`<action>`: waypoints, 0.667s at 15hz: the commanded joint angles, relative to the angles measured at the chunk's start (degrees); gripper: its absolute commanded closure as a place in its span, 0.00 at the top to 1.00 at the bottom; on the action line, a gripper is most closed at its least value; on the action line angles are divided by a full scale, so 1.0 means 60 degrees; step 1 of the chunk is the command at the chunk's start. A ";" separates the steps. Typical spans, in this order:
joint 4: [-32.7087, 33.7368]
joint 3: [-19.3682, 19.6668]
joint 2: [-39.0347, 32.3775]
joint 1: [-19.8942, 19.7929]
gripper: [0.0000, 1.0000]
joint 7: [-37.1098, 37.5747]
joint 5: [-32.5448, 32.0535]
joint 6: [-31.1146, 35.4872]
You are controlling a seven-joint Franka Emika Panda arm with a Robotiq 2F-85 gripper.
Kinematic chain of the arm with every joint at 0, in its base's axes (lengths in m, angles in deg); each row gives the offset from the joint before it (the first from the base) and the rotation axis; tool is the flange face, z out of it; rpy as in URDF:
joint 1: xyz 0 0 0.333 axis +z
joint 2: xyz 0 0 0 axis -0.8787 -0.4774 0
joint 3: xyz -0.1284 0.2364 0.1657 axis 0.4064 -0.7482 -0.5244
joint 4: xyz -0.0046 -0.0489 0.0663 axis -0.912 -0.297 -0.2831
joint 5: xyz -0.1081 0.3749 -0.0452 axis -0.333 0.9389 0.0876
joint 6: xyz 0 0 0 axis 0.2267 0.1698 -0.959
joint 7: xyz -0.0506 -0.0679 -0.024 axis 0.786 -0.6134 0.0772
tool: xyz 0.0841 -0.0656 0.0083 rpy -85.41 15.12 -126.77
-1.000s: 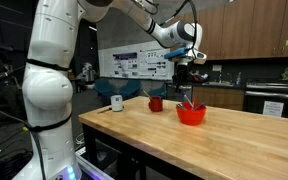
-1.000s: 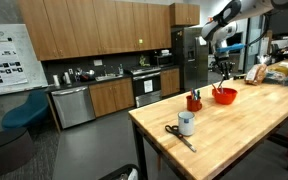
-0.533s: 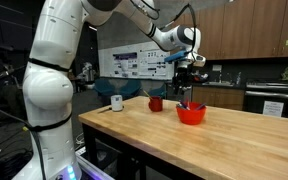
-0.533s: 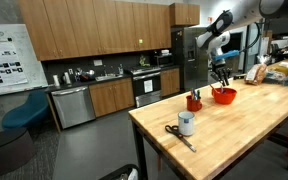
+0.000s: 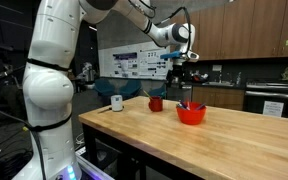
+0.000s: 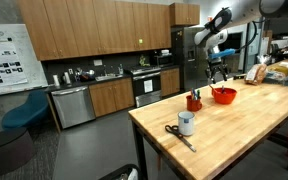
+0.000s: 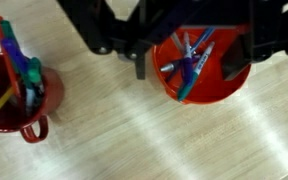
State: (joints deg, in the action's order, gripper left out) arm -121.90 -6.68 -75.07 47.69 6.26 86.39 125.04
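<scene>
Hand higher, directly above red bowl

White glossy arm, rounded segs, blk joint rings, blk fingers

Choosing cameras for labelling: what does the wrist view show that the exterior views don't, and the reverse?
Wrist only: the pens lying inside the red bowl and the markers standing in the red mug, seen from above.
Exterior only: the white mug, the scissors beside it, the arm and the kitchen cabinets.
Both: the gripper open above the bowl, the red mug beside it, on the wooden table.
</scene>
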 commanded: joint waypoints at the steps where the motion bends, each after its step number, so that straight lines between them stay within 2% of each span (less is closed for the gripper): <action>1: -0.0416 -0.0281 0.0473 0.0051 1.00 -0.0351 0.0661 0.0547; 6: -0.0861 -0.0618 0.0511 0.0132 1.00 -0.0937 0.1841 0.1350; 10: -0.0963 -0.0734 0.0419 0.0165 1.00 -0.1327 0.2192 0.1243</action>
State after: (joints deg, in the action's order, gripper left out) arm -125.68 -10.78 -73.99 48.72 0.71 97.71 132.12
